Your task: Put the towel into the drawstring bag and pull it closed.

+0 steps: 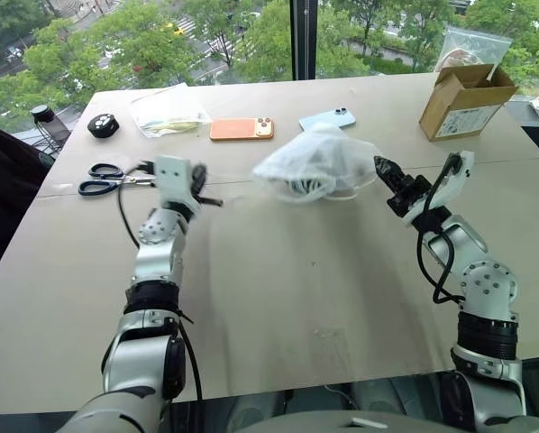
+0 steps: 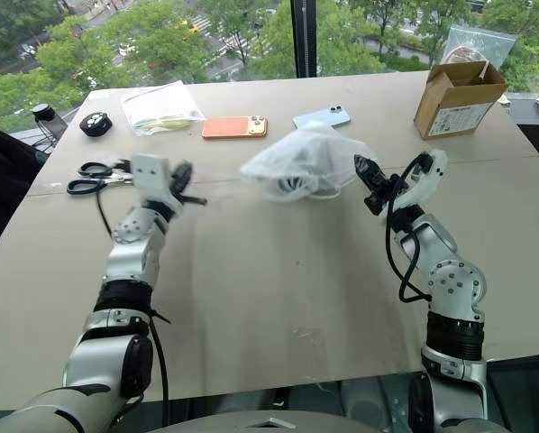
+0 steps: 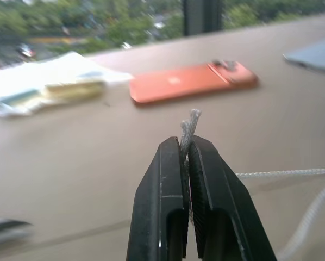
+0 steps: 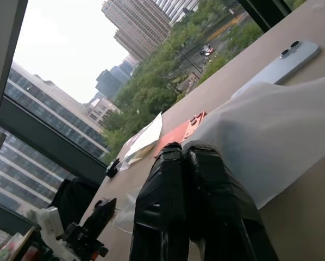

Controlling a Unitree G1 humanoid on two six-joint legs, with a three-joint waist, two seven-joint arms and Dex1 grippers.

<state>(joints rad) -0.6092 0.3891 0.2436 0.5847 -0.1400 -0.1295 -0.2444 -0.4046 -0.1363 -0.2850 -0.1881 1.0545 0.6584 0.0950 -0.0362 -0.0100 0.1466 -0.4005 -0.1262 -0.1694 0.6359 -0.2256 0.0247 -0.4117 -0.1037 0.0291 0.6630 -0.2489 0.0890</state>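
the drawstring bag sits bunched up mid-table, lifted a little between the two arms, white and translucent with coils of cord showing through its lower part. the towel cannot be made out through the fabric. the left gripper has its fingers pressed together, pinching the frayed end of a white cord that runs off toward the bag. the right gripper is clamped tight on the right edge of the bag's fabric, seen close in the right wrist view as white cloth draped over the black fingers.

on the far side of the bag lie an orange phone and a light blue phone, the blue one just behind the bag. further left is a clear zip bag with yellowish contents, then a small black round object. black-handled scissors lie left of the left gripper. an open cardboard box stands at the far right, with a clear plastic bag behind it.
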